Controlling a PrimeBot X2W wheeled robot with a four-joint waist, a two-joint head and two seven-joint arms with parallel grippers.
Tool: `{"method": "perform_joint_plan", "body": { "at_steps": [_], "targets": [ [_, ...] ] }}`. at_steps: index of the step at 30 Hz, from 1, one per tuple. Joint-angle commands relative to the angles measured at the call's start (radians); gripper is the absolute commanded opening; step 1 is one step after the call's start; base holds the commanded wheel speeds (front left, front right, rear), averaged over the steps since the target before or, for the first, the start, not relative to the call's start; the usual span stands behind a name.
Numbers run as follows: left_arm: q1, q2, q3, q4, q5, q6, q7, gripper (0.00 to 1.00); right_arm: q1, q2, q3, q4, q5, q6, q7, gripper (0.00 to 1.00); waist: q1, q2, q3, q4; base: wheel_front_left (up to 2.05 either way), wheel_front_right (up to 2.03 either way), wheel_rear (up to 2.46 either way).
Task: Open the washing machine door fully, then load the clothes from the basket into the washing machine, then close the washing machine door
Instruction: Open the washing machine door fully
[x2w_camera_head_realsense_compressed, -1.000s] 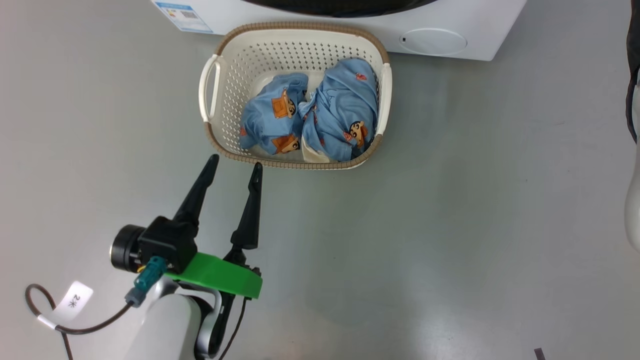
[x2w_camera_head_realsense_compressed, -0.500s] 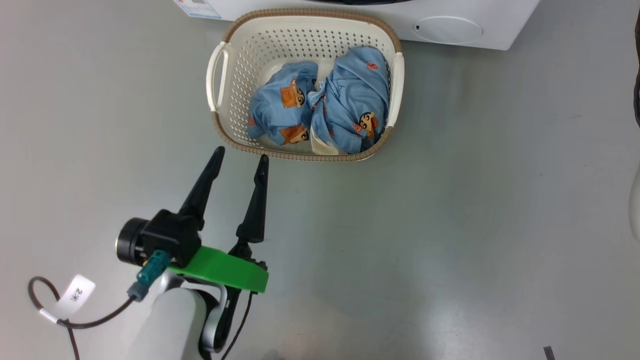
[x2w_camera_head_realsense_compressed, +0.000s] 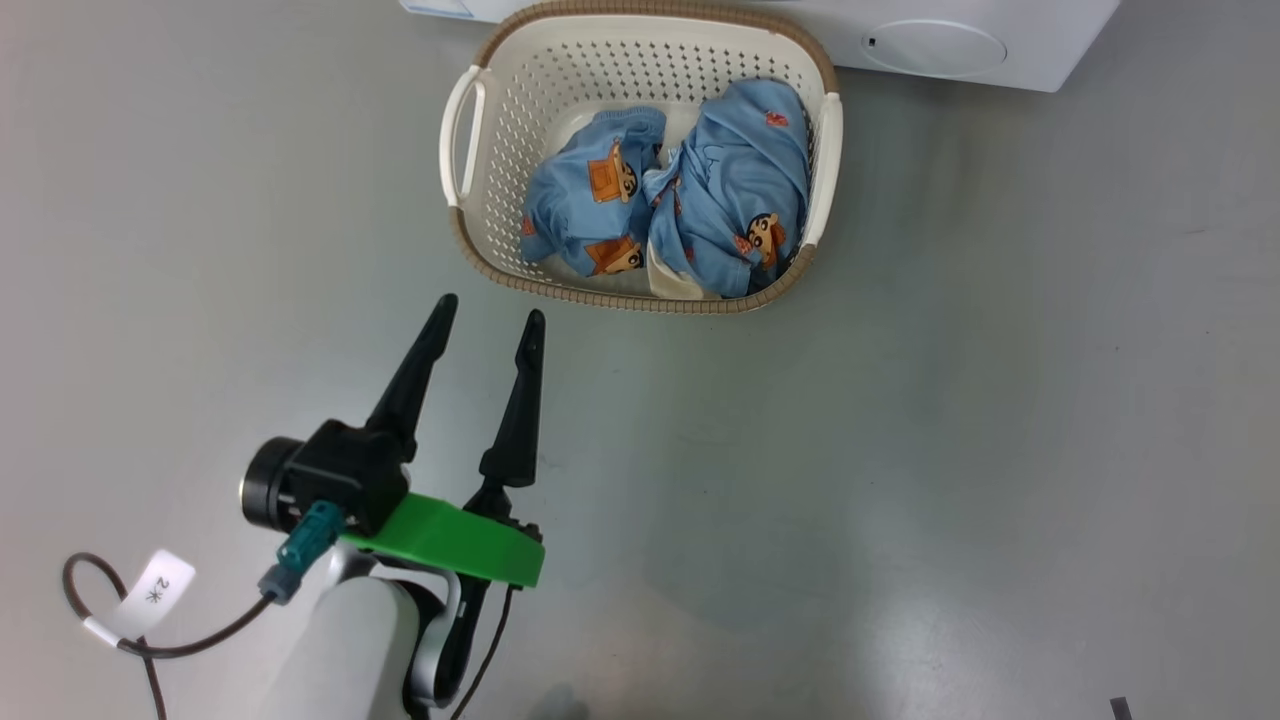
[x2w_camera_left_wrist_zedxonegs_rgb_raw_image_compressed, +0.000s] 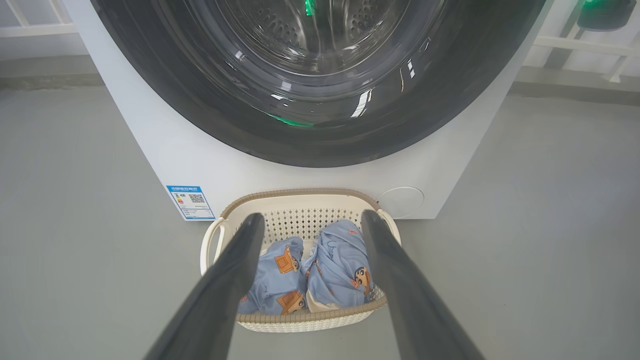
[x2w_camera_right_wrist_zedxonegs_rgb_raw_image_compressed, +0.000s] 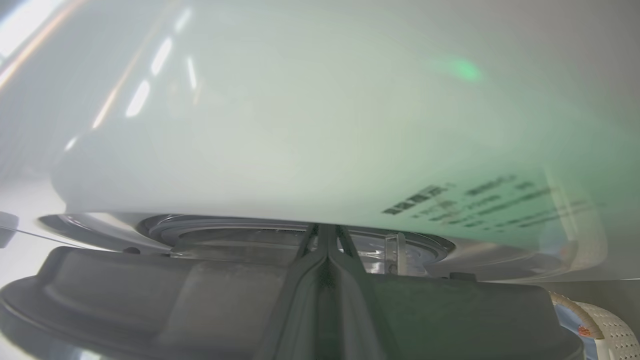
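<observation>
1. Looking down from the head onto a grey floor. A cream basket stands on it, just in front of the white washer at the top edge.
2. The clothes lie inside the basket as two light blue bundles side by side. They have orange cartoon patches, and a strip of white lining shows at the near side.
3. The left gripper hangs at the lower left, on the near side of the basket. Its two dark fingers are spread wide with nothing between them. The tips point toward the basket's near rim, close to it but apart.
4. A green bracket sits on that wrist. A dark cable with a white tag loops beside it.
5. From the left wrist, the door spans the upper part: a glossy black rim around clear glass, with the steel drum behind it. It stands ajar, with a gap between it and the washer's front. Below it are a blue sticker at the left and a small round flap at the right.
6. From the right wrist, the right gripper has its fingers pressed together and holds nothing. Its tips sit at a narrow gap between a dark edge below and a white panel above. Whether they touch either cannot be told.
</observation>
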Motion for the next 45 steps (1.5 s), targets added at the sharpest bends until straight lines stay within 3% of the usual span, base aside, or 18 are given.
{"method": "perform_joint_plan", "body": {
  "at_steps": [1,11,27,35,45],
  "targets": [
    [-0.001,0.022,0.028,-0.028,-0.012,0.007,-0.006,1.0,-0.056,0.046,0.014,0.006,-0.009,0.002,0.011,0.0,0.0,0.0,0.004,0.003,0.0,0.0,0.0],
    [-0.005,0.022,0.037,-0.05,-0.007,0.013,-0.006,1.0,-0.045,0.046,0.037,0.04,0.008,0.002,0.056,0.0,0.0,0.0,-0.008,-0.007,0.0,0.0,0.0],
    [0.016,0.022,0.069,-0.091,0.022,0.006,-0.006,1.0,0.047,0.046,0.065,-0.002,0.062,0.002,0.289,0.0,0.0,0.0,-0.037,-0.033,0.0,0.0,0.0],
    [0.024,0.022,0.077,-0.111,0.038,0.0,-0.006,1.0,0.121,0.046,0.186,-0.044,0.169,0.002,0.382,0.0,0.0,0.0,-0.053,-0.043,0.0,0.0,0.0],
    [0.031,0.022,0.084,-0.126,0.058,-0.008,-0.006,1.0,0.263,0.046,0.425,-0.149,0.42,0.002,0.435,0.0,0.0,0.0,-0.082,-0.053,0.0,0.0,0.0]
  ]
}}
